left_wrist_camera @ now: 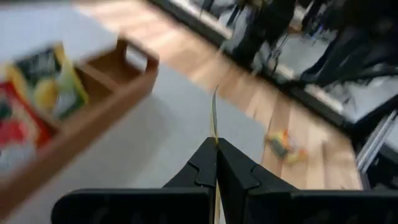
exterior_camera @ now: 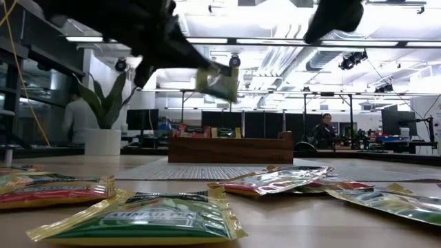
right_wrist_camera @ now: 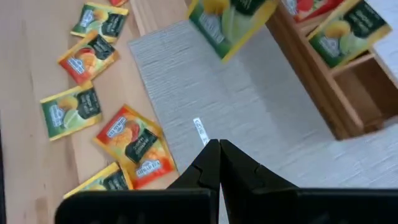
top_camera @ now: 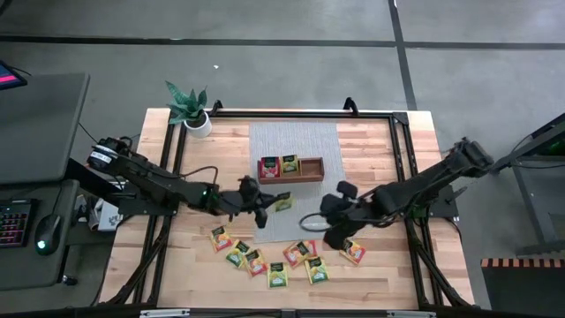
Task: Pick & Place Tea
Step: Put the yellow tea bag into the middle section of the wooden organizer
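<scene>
A yellow-green tea packet (top_camera: pixel 282 201) hangs above the grey mat (top_camera: pixel 296 141), with my left gripper (top_camera: pixel 272 206) shut on it just near of the brown wooden tray (top_camera: pixel 311 168). In the tray stand a red packet (top_camera: pixel 267 168) and a yellow-green one (top_camera: pixel 289 164); its right compartment shows bare. Several more tea packets (top_camera: pixel 278 276) lie flat on the wood along the table's near side. My right gripper (right_wrist_camera: pixel 214 146) is shut with nothing between its fingers, raised over the mat's near right part. My left gripper pinches the packet between its two fingers, at one edge (left_wrist_camera: pixel 215 134). The fingers reach in from the table's left, slanting slightly down. The packet (exterior_camera: pixel 219 83) juts out past the fingertips, tilted and lifted clear of mat and tray.
A potted plant (top_camera: pixel 190 110) stands at the far left corner. A black frame (top_camera: pixel 393 115) runs round the table's edges. In the low view, people (exterior_camera: pixel 79 117) are in the room behind the table. Bare mat lies between the tray and the loose packets.
</scene>
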### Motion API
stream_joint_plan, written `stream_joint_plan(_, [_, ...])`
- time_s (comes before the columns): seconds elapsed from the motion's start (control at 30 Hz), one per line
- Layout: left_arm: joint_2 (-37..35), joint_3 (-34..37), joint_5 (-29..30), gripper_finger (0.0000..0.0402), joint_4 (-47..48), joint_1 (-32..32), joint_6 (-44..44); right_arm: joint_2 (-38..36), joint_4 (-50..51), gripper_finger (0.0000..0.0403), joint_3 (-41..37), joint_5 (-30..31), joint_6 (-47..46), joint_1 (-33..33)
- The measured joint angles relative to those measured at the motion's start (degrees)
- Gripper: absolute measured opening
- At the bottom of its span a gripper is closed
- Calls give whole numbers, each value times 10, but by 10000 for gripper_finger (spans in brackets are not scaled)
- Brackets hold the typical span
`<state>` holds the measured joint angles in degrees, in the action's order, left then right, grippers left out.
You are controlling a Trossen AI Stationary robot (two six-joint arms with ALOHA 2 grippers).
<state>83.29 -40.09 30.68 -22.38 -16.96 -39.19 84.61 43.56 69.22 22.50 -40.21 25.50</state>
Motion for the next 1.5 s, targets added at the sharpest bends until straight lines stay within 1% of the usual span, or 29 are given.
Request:
stream_joint_plan(0.1, [0,0,-28,0,-11,42,7,-71,-66,0,-88,-7,-18,0])
stream_joint_plan(0.2, [0,0,-56,0,-18,90,33,-155,-131,0,-185,-10,-49,0])
stream_joint_plan(0.33, [0,0,-123,0,-27,157,79,-257,-191,0,-288,-11,-78,0])
stream_joint_plan(0.43, [0,0,-163,0,-53,201,107,-319,-201,0,-335,-8,-95,0])
stream_joint_plan(0.6, [0,0,-192,0,-69,253,134,-384,-204,0,-379,-5,-94,0])
stream_joint_plan(0.7, [3,0,-223,0,-70,280,140,-402,-204,0,-391,-1,-83,0])
stream_joint_plan(0.83, [26,0,-259,0,-92,304,139,-404,-204,0,-393,7,-51,0])
stream_joint_plan(1.07, [82,-31,-268,0,-102,310,139,-404,-204,0,-393,22,-19,0])
stream_joint_plan(1.23, [125,-62,-273,0,-75,313,127,-404,-203,0,-393,21,-9,0])
stream_joint_plan(1.33, [132,-68,-259,0,-41,313,119,-404,-203,0,-393,20,-7,0])
stream_joint_plan(1.5, [132,-71,-256,0,-25,313,120,-404,-201,0,-393,11,1,0])
